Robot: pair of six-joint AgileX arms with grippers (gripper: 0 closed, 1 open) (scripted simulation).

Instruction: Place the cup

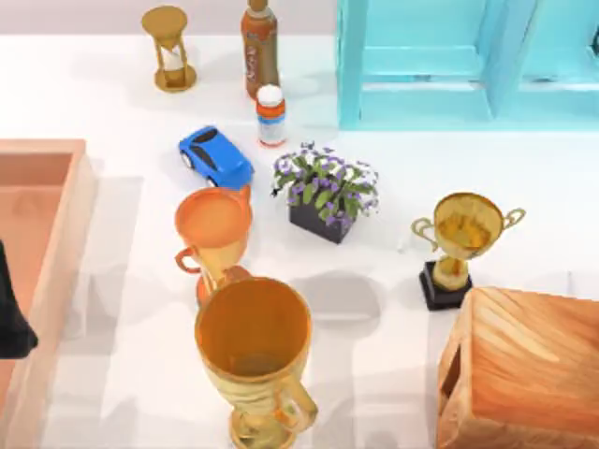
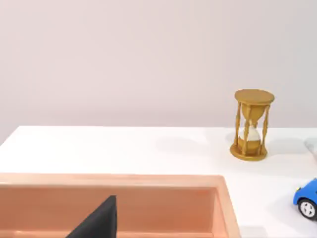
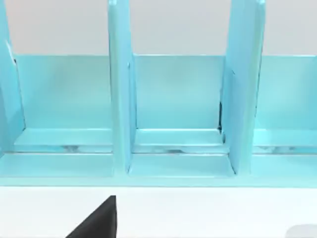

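An orange cup (image 1: 213, 224) with a side handle stands upright left of the table's middle, mouth up. Right in front of it stands a taller golden goblet (image 1: 255, 360) with a handle, which hides the orange cup's foot. A gold trophy cup (image 1: 465, 241) on a black base stands at the right. My left arm (image 1: 11, 320) is parked at the left edge over a peach-coloured tray (image 1: 58, 245), well apart from the cups. A dark part of my left gripper (image 2: 99, 224) hangs over that tray (image 2: 218, 198). A dark part of my right gripper (image 3: 99, 223) faces a teal shelf (image 3: 121, 99).
At the back stand an hourglass (image 1: 168, 49), a brown bottle (image 1: 259, 49) and a small white bottle (image 1: 270, 114). A blue toy car (image 1: 215, 156) and a flower pot (image 1: 326, 192) sit mid-table. The teal shelf (image 1: 468, 56) is back right, a wooden box (image 1: 524, 374) front right.
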